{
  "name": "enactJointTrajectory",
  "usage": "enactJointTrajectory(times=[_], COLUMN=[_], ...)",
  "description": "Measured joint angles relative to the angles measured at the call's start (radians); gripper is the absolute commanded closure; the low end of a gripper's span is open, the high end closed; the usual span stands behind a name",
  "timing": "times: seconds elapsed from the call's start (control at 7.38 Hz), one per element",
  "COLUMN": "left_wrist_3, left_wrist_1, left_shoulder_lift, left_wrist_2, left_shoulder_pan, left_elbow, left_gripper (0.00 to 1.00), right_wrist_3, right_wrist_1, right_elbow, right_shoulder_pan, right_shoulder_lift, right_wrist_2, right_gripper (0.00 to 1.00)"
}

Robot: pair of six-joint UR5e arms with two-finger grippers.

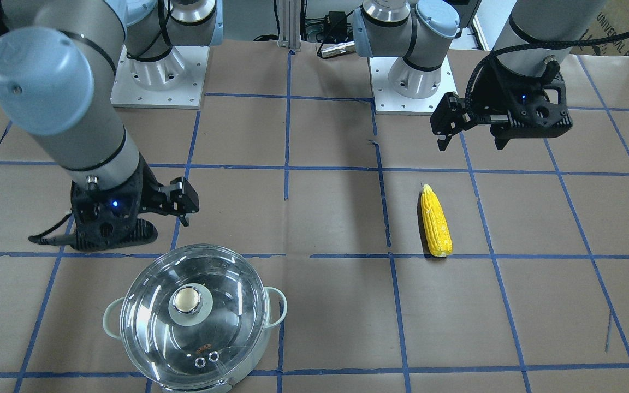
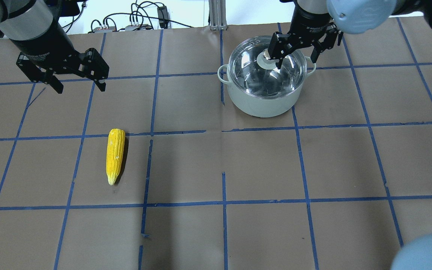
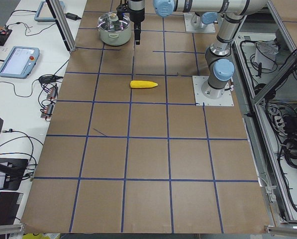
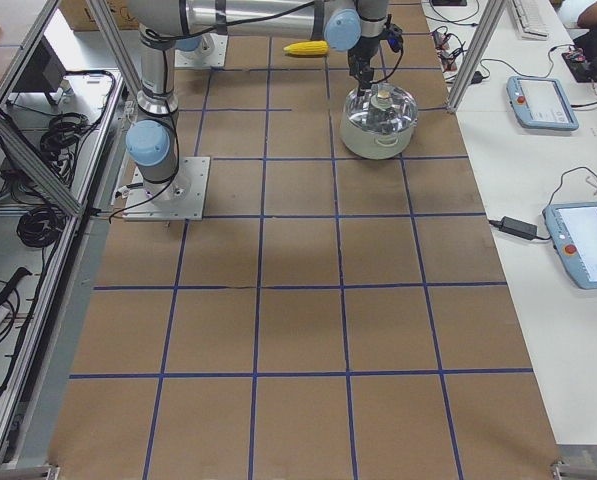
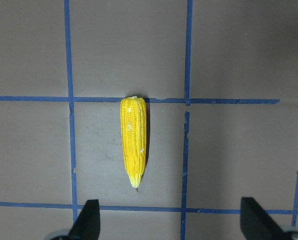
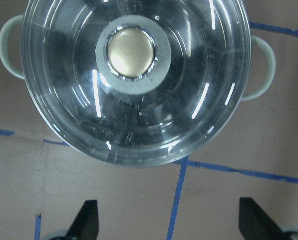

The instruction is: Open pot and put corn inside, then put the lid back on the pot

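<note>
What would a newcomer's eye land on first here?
The yellow corn stands out, lying alone on the brown paper on the robot's left, with the left gripper open nearby. On the right sits the mint-green pot, its glass lid on, with the right gripper open just short of it.

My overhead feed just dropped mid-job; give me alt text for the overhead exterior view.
The lid sits on the pot at upper right, with the open right pincer hovering near the knob. The corn lies at left, the open left pincer raised nearby, empty.
</note>
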Motion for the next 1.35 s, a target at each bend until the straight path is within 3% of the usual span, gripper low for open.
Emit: enactJointTrajectory(times=[0.41, 1.08, 1.35], left_wrist_3=[0.001, 0.004, 0.004], left_wrist_1=[-0.001, 0.002, 0.003], left_shoulder_lift=[0.004, 0.006, 0.006], left_wrist_2=[-0.002, -0.002, -0.002], left_shoulder_pan=[0.000, 0.000, 0.000], left_elbow=[-0.009, -0.016, -0.017], left_gripper=[0.00, 0.00, 0.00], right_wrist_3=[0.008, -0.005, -0.006], right_wrist_1=[-0.006, -0.008, -0.009], right_elbow=[-0.201, -0.226, -0.215], right_shoulder_pan=[0.054, 0.053, 0.051], right_shoulder_lift=[0.195, 0.251, 0.251], right_wrist_2=[-0.005, -0.008, -0.007], right_gripper=[0.06, 0.10, 0.32])
